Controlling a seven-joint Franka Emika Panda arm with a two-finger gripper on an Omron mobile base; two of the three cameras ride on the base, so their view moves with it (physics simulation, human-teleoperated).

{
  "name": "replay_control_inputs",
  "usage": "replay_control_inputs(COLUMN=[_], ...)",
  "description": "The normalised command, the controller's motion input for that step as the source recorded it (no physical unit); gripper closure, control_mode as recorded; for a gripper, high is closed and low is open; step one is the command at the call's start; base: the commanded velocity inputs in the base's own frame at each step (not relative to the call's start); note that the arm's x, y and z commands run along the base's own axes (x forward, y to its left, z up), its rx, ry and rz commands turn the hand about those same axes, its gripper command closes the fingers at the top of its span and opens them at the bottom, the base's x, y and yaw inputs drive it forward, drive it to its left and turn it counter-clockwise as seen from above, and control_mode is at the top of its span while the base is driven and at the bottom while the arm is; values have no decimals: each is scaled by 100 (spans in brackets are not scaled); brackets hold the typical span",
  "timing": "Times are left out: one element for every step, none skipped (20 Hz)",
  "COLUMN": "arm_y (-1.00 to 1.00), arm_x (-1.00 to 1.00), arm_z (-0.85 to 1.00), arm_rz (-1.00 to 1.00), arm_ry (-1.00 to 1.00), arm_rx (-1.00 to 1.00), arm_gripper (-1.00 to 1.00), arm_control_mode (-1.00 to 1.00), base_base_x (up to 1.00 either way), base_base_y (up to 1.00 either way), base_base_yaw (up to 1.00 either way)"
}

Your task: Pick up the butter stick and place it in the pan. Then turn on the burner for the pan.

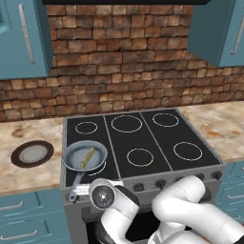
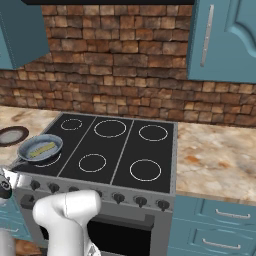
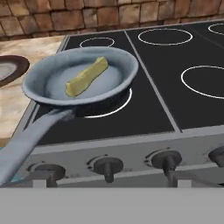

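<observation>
**One job done, knob's next**

Half the task looks sorted imo: butter stick (image 3: 86,78) is lying flat inside the pan (image 3: 41,76), which sits on the front-left burner (image 3: 114,108) w/ its handle poking out over the stove's front edge.

Gripper (image 1: 102,196) is low in front of the stove, jaws spread wide w/ nothing between them. From the hand cam the pan is ahead and a bit left of it, butter right in the middle of the pan. Knob row runs just below that, closest to the gripper, approx 4 knobs showing along the front panel.

So the step in hand is prob the burner knob. Tricky bit is picking the right one. My guess is the far-left knob (image 3: 45,170) matches the pan's ring, but can't confirm from markings, too blurry. Tips:
- line up square on the knob before closing
- stay under the pan handle (image 3: 30,140), it hangs right over that knob, easy to bump
- pinch the knob across its ridge, then twist w/o pulling
</observation>
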Motion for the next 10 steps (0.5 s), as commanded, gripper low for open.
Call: replay_control_inputs(arm_y=[31,31,29,29,30,24,23,19,19,19], arm_x=[0,0,0,-4,0,-3,-4,-4,-7,-11], arm_z=[-36,-36,-36,-37,-39,-37,-36,-35,-36,-34], arm_rz=[11,11,11,10,7,6,6,5,4,3], arm_ry=[-22,-23,-23,-21,-23,-21,-21,-21,-21,-21], arm_rx=[-12,-12,-11,-10,-7,-4,-5,-4,-5,-6], arm_gripper=[-100,-100,-100,-100,-100,-100,-100,-100,-100,-100], arm_control_mode=[-100,-100,-100,-100,-100,-100,-100,-100,-100,-100], base_base_x=[0,0,0,0,0,0,0,0,0,0], base_base_y=[0,0,0,0,0,0,0,0,0,0], base_base_yaw=[0,0,0,0,0,0,0,0,0,0])
